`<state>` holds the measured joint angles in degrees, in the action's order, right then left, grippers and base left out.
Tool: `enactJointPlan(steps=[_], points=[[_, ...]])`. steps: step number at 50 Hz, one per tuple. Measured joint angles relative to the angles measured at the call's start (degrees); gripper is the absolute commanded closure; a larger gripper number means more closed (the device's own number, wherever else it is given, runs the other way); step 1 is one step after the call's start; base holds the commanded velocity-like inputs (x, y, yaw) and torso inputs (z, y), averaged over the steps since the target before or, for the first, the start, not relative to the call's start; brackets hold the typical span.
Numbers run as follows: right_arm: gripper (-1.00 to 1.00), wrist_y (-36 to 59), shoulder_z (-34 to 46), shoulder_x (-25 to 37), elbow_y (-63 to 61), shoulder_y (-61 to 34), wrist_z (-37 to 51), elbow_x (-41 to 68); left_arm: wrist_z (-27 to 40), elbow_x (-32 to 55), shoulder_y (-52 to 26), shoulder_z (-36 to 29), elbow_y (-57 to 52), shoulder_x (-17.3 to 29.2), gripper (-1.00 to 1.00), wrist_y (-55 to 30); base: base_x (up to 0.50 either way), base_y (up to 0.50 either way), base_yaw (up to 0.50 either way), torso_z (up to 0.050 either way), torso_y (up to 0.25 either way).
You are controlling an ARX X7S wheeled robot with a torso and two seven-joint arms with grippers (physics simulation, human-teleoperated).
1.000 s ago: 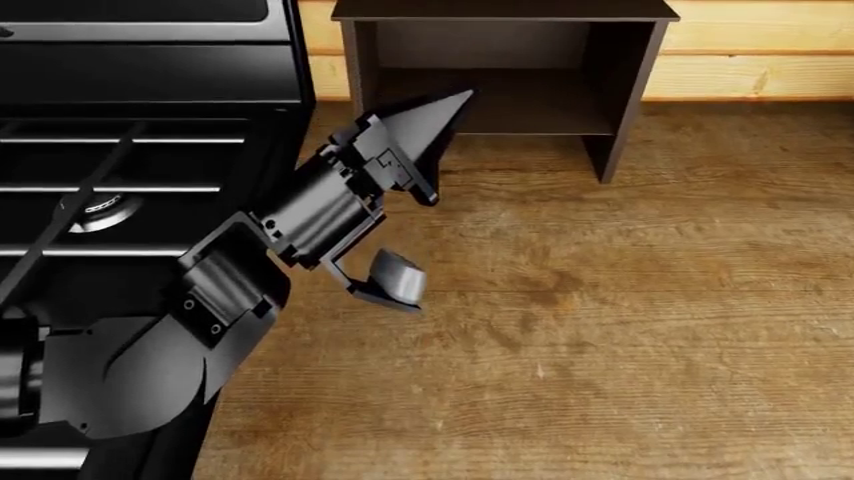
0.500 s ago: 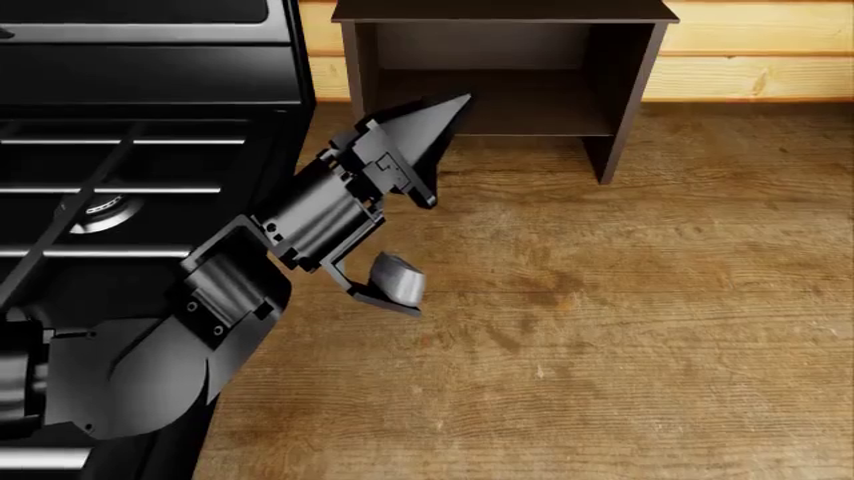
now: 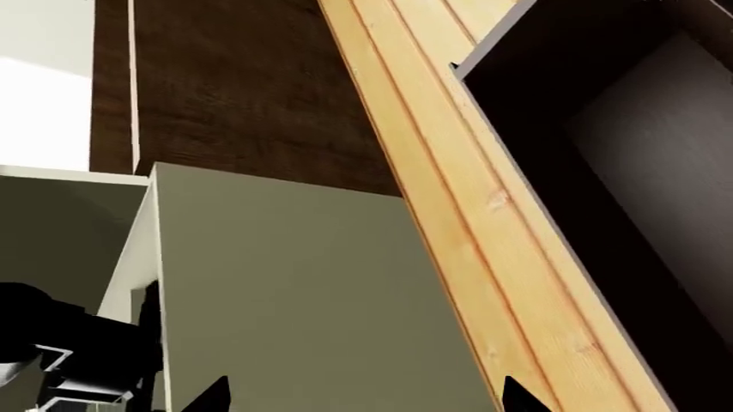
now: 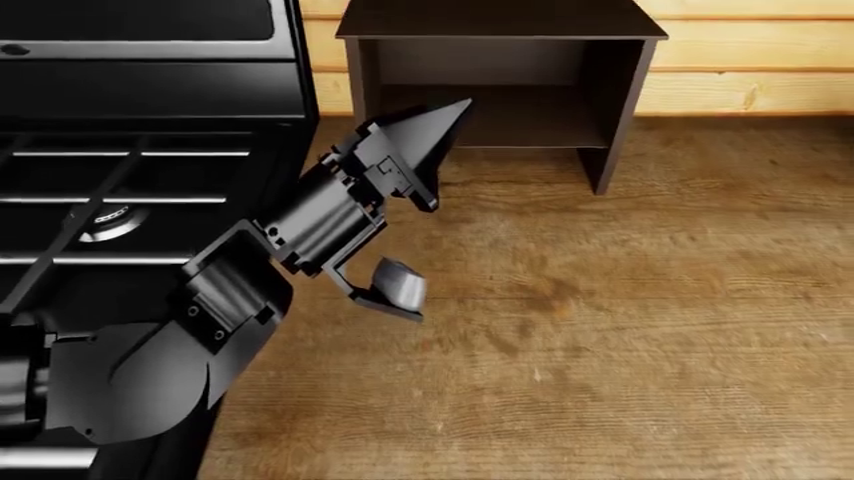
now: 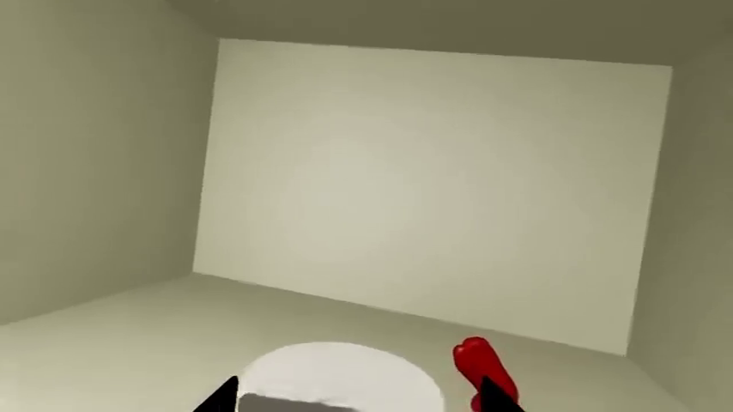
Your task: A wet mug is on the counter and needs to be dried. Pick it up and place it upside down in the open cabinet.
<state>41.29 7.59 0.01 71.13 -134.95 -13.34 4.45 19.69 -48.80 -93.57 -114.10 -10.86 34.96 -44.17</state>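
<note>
head view: your left gripper (image 4: pixel 407 205) hangs over the worktop (image 4: pixel 601 320) beside the stove (image 4: pixel 134 150), fingers apart, empty, just before the open cabinet (image 4: pixel 501 85). mug not seen.

left wrist: cabinet interior (image 3: pixel 641 172), plank wall (image 3: pixel 458 215).

right wrist: pale walls, white disc (image 5: pixel 338 382), red object (image 5: pixel 479 365); right fingers' state unclear.

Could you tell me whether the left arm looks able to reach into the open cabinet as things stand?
Probably yes. The left gripper hangs just in front of the cabinet, whose doorless front faces it, and nothing stands between them on the counter. The gripper holds nothing, though.
</note>
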Motion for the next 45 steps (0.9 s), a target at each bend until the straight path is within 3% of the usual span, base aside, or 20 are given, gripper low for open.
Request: enactJointPlan(steps=[24,30,38,45], points=[[-1.0,0.4,-0.5,0.0,2.4,0.0,-2.6,-1.9,-0.9,-0.3,0.0,0.7,-0.6,0.2,-1.0,-0.1,0.0,0.0,0.0,-0.015,0.249],[-1.0,2.1,-1.2,0.0,0.1,0.0,-4.9,-4.3,-0.9,-0.4,0.1,0.8,-0.8,0.2,-1.0,0.0,0.0,0.0,0.0,0.0,0.012],[-1.0,8.6,-3.0,0.1,-8.4,0.0,-11.7,-9.4,-1.1,-0.7,0.1,1.1,-1.2,0.3,-1.0,-0.1,0.0,0.0,0.0,0.0,0.0],[-1.0,19.2,-3.1,0.7,-20.7,0.0,-23.6,-18.2,-1.7,-0.9,0.0,1.3,-1.4,0.2,-1.0,-0.4,0.0,0.0,0.0,0.0,0.0]])
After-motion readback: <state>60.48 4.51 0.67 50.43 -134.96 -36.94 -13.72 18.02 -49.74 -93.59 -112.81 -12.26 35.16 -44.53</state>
